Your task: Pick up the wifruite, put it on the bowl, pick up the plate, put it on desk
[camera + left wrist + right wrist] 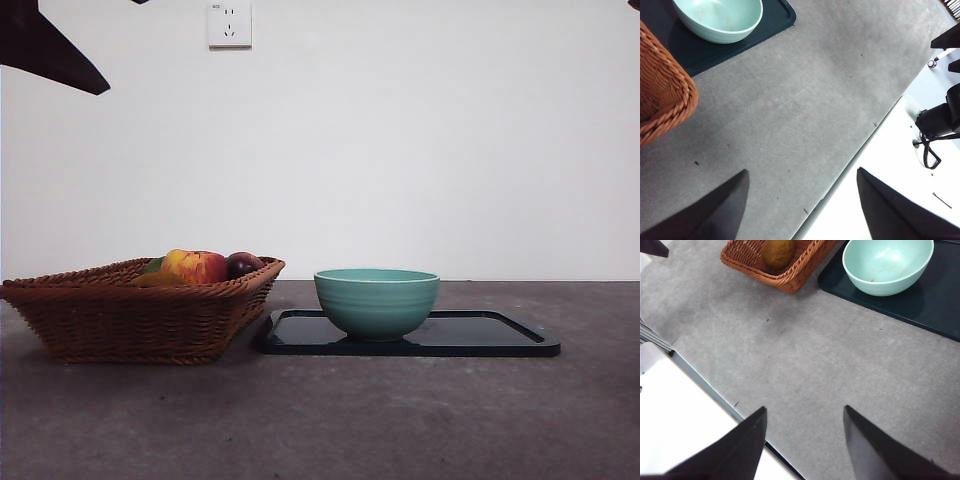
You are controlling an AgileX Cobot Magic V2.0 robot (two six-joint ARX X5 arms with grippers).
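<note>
The brown kiwifruit [777,252] lies in a brown wicker basket [140,315] at the left, beside a red-yellow fruit [196,266] and a dark plum [243,264]. The pale teal bowl [377,302] stands empty on the plate [490,335], a flat black rectangular tray, right of the basket. The grey desk [320,420] carries all of it. My left gripper [802,200] hangs open over the desk's near edge, well away from the bowl [720,20]. My right gripper [805,435] is open too, over the same edge, holding nothing.
A white wall with a socket [229,24] stands behind the desk. Dark arm tips show at the top left [50,50] and top right [634,4] corners of the front view. A white floor and a black stand [935,120] lie beyond the desk's edge.
</note>
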